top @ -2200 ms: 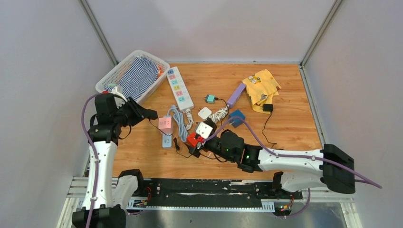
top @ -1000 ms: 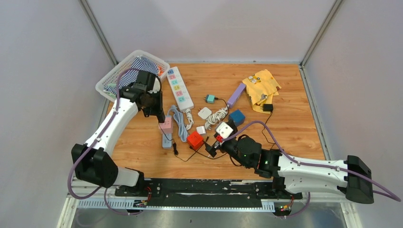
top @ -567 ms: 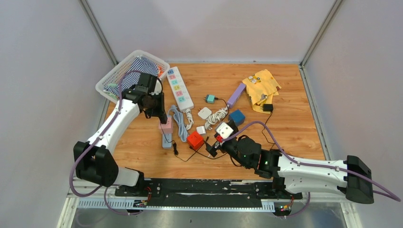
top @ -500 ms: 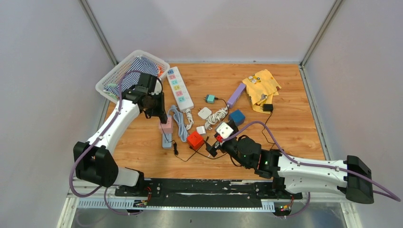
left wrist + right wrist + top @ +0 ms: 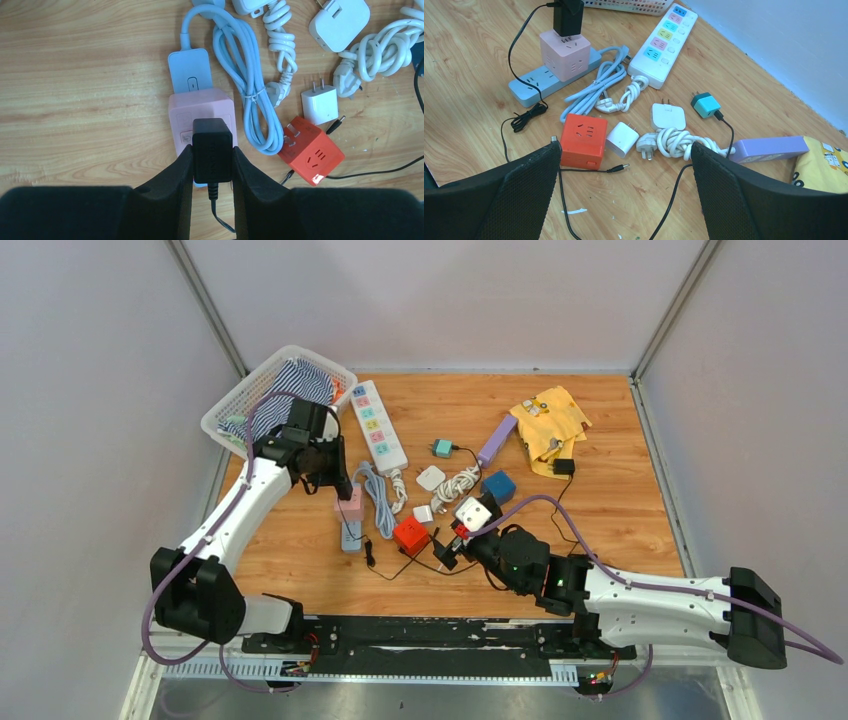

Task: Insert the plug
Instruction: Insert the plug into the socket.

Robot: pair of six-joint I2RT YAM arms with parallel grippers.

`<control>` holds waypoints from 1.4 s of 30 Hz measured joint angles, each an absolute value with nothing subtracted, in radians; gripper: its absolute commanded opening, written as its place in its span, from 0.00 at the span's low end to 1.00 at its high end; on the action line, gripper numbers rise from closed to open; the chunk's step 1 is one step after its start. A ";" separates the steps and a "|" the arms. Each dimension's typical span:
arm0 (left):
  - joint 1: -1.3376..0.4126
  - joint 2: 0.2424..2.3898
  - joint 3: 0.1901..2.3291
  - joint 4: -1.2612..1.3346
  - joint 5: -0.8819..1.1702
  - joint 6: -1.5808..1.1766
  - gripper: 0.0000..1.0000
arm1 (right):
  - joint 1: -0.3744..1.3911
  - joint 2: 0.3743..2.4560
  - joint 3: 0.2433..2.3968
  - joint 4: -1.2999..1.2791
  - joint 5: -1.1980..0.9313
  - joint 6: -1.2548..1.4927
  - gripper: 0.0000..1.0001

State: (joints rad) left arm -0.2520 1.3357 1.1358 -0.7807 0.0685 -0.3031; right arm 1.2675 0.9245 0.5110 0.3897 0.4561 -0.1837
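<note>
My left gripper [image 5: 212, 167] is shut on a black plug [image 5: 212, 150] with a thin black cord. It holds the plug upright on the top face of a pink cube socket [image 5: 200, 107], which sits on a light-blue power strip [image 5: 189, 70]. In the right wrist view the plug [image 5: 568, 17] stands on the pink cube [image 5: 564, 52]; its prongs are hidden. In the top view the left gripper [image 5: 335, 483] is over the pink cube [image 5: 348, 502]. My right gripper [image 5: 625, 147] is open and empty, just right of a red cube socket [image 5: 584, 140].
A white power strip [image 5: 378, 425] and a basket [image 5: 222, 417] of striped cloth lie at the back left. White adapters, a coiled white cable [image 5: 460, 480], a teal adapter [image 5: 442, 448], a blue cube [image 5: 498, 486] and a purple strip [image 5: 497, 440] lie mid-table; a yellow cloth [image 5: 550, 425] lies at the back right.
My left arm came down and a little sideways over the pink cube with the plug. My right gripper drew back rightward from the red cube. Little moved in the last half second.
</note>
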 measured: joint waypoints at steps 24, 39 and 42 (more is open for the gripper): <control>-0.252 1.326 1.124 -0.763 0.112 -0.310 0.00 | 1.267 0.925 0.511 0.390 0.458 -0.185 1.00; -0.252 1.325 1.131 -0.784 0.100 -0.300 0.00 | 1.267 0.925 0.511 0.390 0.466 -0.198 1.00; -0.252 1.323 1.134 -0.796 0.089 -0.295 0.00 | 1.267 0.925 0.511 0.390 0.466 -0.198 1.00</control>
State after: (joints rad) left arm -0.2520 1.3231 1.1336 -0.7956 0.0895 -0.2955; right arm 1.2675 0.9245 0.5106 0.3897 0.4656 -0.1982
